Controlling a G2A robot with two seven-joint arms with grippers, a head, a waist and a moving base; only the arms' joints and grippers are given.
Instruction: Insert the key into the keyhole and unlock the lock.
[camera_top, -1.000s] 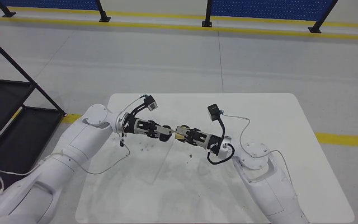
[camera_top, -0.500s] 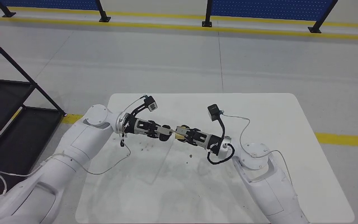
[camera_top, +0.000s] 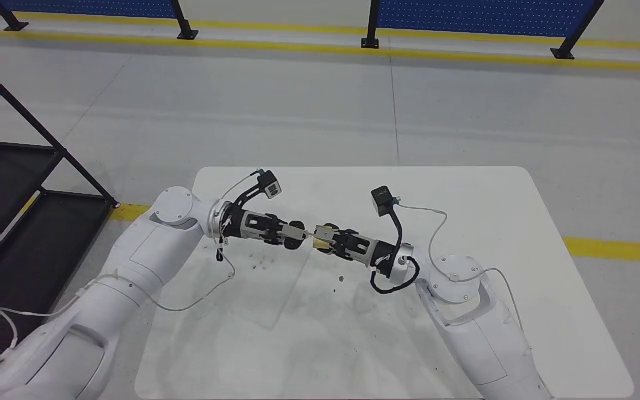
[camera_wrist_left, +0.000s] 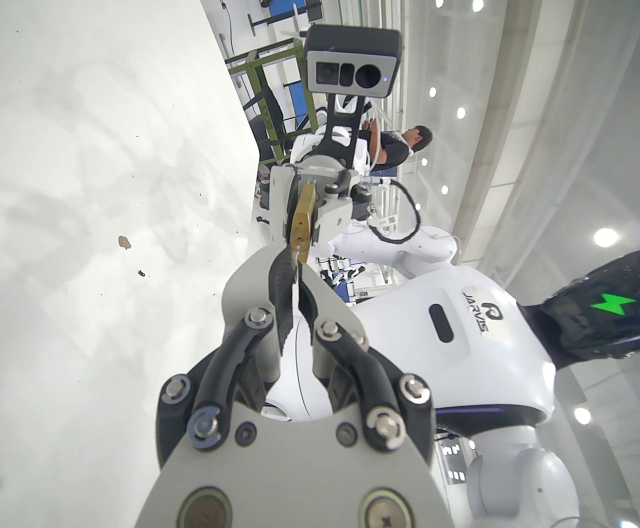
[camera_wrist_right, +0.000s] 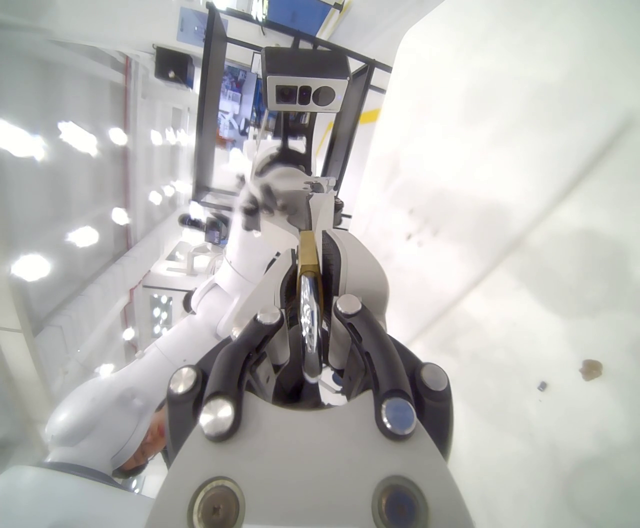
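The key (camera_wrist_left: 299, 256) is almost all hidden in the jaws of the left gripper (camera_wrist_left: 295, 268), and the keyhole in the lock (camera_wrist_left: 303, 220) is too small to see.

Illumination is bright and even. The white table (camera_top: 470, 210) reflects light strongly and reads near-white in both wrist views. Light source: round ceiling lamps (camera_wrist_left: 605, 237), seen beyond the table's edge in the left wrist view. In the right wrist view the lamps beyond the table bloom into glare patches. The chrome shackle of the lock (camera_wrist_right: 310, 320) carries bright specular highlights. Straight lines beyond the table bow in both wrist views: wide-angle distortion.
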